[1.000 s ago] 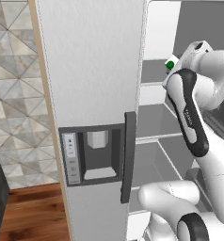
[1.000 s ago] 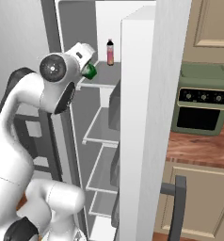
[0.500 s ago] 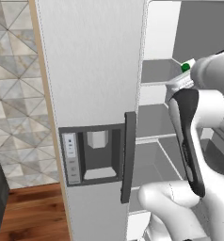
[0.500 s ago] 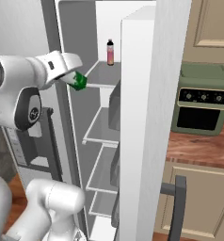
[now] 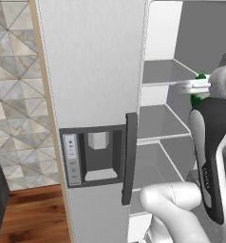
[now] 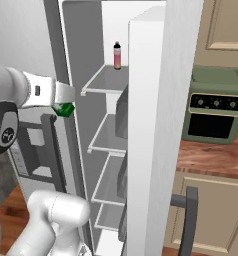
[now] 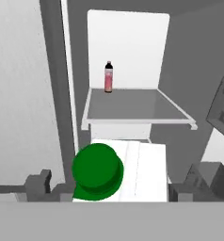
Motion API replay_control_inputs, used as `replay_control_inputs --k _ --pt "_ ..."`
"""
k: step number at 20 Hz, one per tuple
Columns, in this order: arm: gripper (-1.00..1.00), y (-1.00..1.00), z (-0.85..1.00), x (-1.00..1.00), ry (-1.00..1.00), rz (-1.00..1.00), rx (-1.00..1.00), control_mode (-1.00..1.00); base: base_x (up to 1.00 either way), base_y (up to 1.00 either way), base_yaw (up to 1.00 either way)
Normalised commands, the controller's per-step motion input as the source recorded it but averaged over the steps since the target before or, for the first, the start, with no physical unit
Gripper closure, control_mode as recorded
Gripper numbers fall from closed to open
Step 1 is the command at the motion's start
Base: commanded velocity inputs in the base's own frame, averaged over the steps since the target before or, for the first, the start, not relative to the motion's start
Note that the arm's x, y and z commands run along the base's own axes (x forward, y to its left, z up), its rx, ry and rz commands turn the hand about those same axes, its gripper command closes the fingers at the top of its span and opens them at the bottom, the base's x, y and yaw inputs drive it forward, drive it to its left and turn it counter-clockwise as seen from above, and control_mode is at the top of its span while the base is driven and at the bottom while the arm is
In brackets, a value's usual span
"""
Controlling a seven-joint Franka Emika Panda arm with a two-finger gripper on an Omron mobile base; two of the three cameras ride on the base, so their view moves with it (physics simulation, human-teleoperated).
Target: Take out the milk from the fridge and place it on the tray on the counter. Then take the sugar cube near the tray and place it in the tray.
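Patterned wall tile point(image 5: 15, 95) left, wood floor point(image 5: 34, 213) below. Fridge point(image 5: 96, 71) open; gripper point(image 7: 107, 190) clamped on milk point(image 7: 99, 172) outside the shelves. Pink bottle point(image 6: 117, 55) on top shelf, label unreadable. Green oven point(image 6: 213, 112) on counter point(image 6: 211, 157) right.

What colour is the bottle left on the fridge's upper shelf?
The bottle is pinkish-red with a dark cap, clearest in the hand view.
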Motion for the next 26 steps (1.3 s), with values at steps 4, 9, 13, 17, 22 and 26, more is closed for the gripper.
replay_control_inputs --k 4,9,13,17,22,26 --pt "1.0 0.2 -0.03 0.0 0.23 0.0 0.16 -1.0 0.0 0.0 0.0" --pt "1.0 0.39 -0.17 0.0 0.42 0.0 -0.11 -1.0 0.0 0.0 0.0" --pt "1.0 0.17 -0.26 0.0 0.23 0.0 -0.01 -1.0 0.0 0.0 0.0" --pt "1.0 0.0 -0.19 0.0 0.02 0.0 0.0 -1.0 0.0 0.0 0.0" --pt "1.0 0.0 -0.31 0.0 0.0 0.0 0.1 -1.0 0.0 0.0 0.0" --pt "1.0 0.0 -0.56 0.0 0.0 0.0 0.11 -1.0 0.0 0.0 0.0"
